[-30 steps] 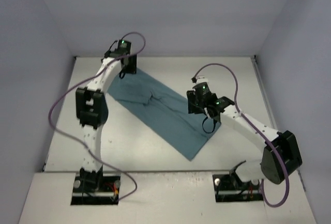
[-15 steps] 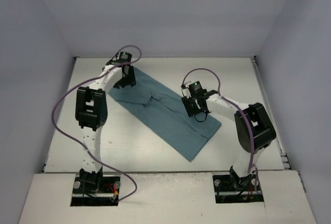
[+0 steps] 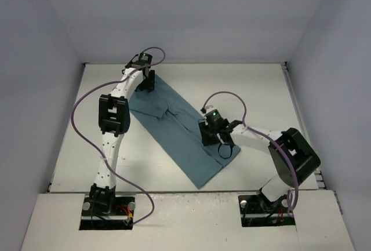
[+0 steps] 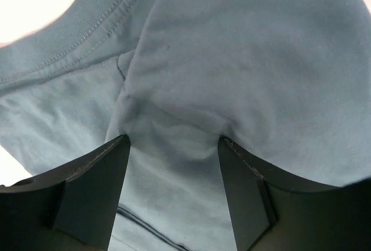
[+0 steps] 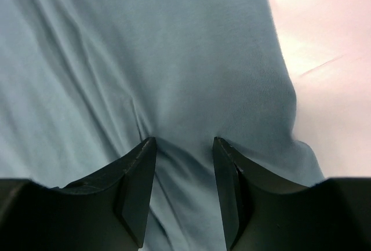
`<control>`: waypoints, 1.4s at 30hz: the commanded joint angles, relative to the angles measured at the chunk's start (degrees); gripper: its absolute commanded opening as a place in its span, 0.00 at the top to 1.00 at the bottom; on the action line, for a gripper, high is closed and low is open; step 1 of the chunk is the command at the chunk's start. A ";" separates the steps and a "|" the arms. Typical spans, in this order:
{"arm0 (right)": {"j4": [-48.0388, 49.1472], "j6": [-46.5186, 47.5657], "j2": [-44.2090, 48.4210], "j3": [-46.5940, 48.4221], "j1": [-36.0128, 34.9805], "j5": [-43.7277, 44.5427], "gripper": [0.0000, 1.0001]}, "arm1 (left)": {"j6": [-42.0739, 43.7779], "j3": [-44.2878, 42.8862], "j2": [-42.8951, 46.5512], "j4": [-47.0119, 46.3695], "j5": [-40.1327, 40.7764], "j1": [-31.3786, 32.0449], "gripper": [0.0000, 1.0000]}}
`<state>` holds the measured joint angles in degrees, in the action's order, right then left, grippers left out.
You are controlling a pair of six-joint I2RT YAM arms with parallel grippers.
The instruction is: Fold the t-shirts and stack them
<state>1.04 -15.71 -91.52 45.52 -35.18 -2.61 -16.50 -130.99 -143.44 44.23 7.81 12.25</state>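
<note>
The teal t-shirt (image 3: 174,129) lies on the white table as a long folded strip, running diagonally from the far left to the near middle. My left gripper (image 3: 148,83) is at its far end, near the collar (image 4: 69,36). In the left wrist view that gripper (image 4: 174,142) is open, its tips pressed onto the cloth (image 4: 243,59). My right gripper (image 3: 210,136) is on the strip's right edge. In the right wrist view it (image 5: 184,142) is open, its tips pressed into puckered cloth (image 5: 145,48).
The white table (image 3: 261,94) is walled by pale panels at the back and on both sides. Purple cables loop over both arms. Bare table (image 5: 330,59) shows just right of the shirt's edge in the right wrist view.
My right gripper has moved left and nearer, onto the shirt's right edge. The strip's near end has swung left. My left gripper has shifted slightly at the far end.
</note>
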 commanded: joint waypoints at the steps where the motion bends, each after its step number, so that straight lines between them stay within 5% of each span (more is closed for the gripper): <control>1: -3.06 -15.33 2.13 -4.90 -11.75 0.60 0.59 | 9.09 -6.04 -2.57 2.35 -0.55 0.22 0.39; 8: -3.02 -25.51 1.04 -0.51 -25.77 6.92 0.59 | 21.77 -19.39 -8.61 1.82 -1.39 5.46 0.36; 14: -4.39 -19.56 0.36 7.37 -25.84 11.67 0.59 | 17.11 -18.99 -3.97 -3.81 -3.47 5.52 0.34; 22: -7.86 0.74 2.82 21.10 -15.43 11.15 0.59 | 15.81 -8.09 21.22 -6.61 0.28 2.13 0.31; 31: -8.67 19.51 -12.02 38.82 -3.76 0.62 0.59 | 6.66 30.79 51.21 -5.91 1.50 -0.30 0.31; 36: -8.70 24.29 -24.74 53.42 -0.45 -1.94 0.59 | 3.12 44.35 56.51 -6.85 -1.98 -0.12 0.31; 42: -8.66 30.24 -36.85 66.48 0.82 -6.02 0.59 | 4.64 34.84 45.24 -9.91 -1.28 -0.19 0.31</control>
<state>-8.49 8.18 -124.07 103.16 -35.46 -4.51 -10.97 -87.64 -91.45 38.13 6.99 12.12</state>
